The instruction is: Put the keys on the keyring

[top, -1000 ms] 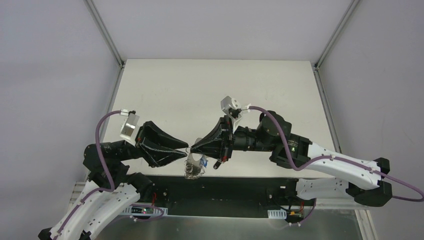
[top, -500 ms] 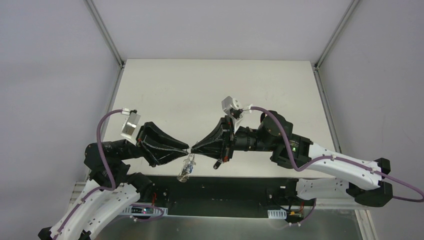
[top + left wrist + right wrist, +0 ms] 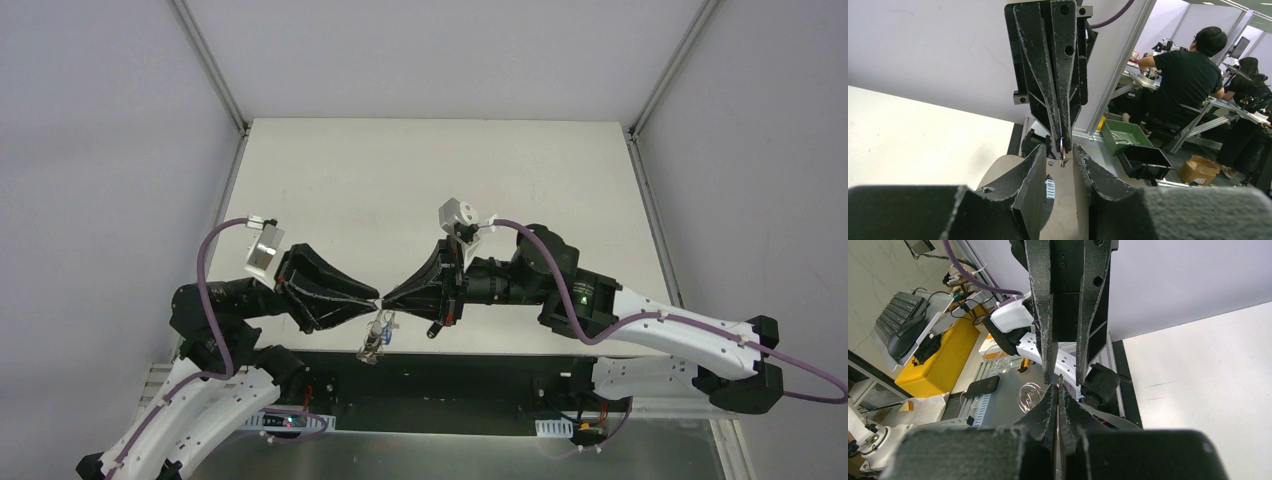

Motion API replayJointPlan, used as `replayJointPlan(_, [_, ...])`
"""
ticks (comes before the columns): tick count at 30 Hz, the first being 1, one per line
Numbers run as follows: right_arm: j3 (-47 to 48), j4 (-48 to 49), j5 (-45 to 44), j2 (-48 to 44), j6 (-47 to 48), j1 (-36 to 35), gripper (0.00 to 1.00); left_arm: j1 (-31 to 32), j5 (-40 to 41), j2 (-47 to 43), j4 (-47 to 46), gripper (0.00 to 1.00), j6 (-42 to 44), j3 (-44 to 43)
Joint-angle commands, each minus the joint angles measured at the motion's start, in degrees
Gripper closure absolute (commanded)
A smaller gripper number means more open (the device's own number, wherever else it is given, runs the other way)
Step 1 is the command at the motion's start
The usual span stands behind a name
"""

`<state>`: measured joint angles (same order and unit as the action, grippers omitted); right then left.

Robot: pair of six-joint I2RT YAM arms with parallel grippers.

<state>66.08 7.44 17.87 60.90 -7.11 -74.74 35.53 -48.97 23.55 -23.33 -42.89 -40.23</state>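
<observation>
My two grippers meet tip to tip above the table's front edge. The right gripper (image 3: 387,298) is shut on the thin wire of the keyring (image 3: 375,338), and the bunch of small silver keys (image 3: 378,330) hangs below the tips, a blue head among them. The left gripper (image 3: 375,300) is open a little, one finger on either side of the right gripper's tip. In the left wrist view a sliver of the keyring (image 3: 1062,153) shows between its fingers (image 3: 1035,167), untouched. In the right wrist view the keyring's loops (image 3: 1029,392) hang left of the shut tips (image 3: 1056,388). No black-headed key can be made out.
The white table (image 3: 430,180) stretches away behind the grippers. The bunch hangs over the black strip (image 3: 480,375) at the table's near edge, where the arm bases sit. A green bin (image 3: 1123,135) and seated people lie beyond the cell.
The left gripper's jaws have narrowed and its tip has stayed up against the right gripper's tip. The hanging bunch has swung left and drawn in narrower.
</observation>
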Motion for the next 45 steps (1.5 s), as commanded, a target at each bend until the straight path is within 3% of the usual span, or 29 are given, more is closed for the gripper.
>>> replayJointPlan(1, [0.63, 4.99, 0.63, -1.47, 0.61, -0.23, 1.0, -0.41, -1.08, 1.08, -2.95, 0.76, -0.8, -1.39])
replayJointPlan(12, [0.67, 6.05, 1.26, -1.13, 1.52, -0.22, 1.0, -0.46, -2.3, 1.69, -2.97, 1.0, -0.65, -1.64])
replayJointPlan(23, [0.05, 4.6, -0.75, -1.1, 2.12, -0.23, 1.0, -0.4, -3.69, 1.89, -5.84, 1.0, 0.0, -0.99])
replayJointPlan(26, [-0.68, 3.55, -2.01, -2.69, 2.07, -0.23, 0.89, -0.46, -2.9, 1.49, -4.67, 1.0, 1.41, -0.97])
replayJointPlan(29, [-1.79, 2.5, -3.56, -4.82, 2.14, -0.27, 0.84, -0.46, -2.84, 1.41, -4.53, 1.0, 1.91, -1.08])
replayJointPlan(35, [-3.56, 0.12, -7.06, -8.17, 2.02, -0.19, 0.59, -0.45, -2.0, 0.96, -4.61, 1.0, 2.46, -1.12])
replayJointPlan(45, [-4.82, -3.32, -8.97, -9.43, 1.72, -0.23, 0.55, -0.47, -1.25, 1.34, -4.23, 1.0, 2.81, -1.24])
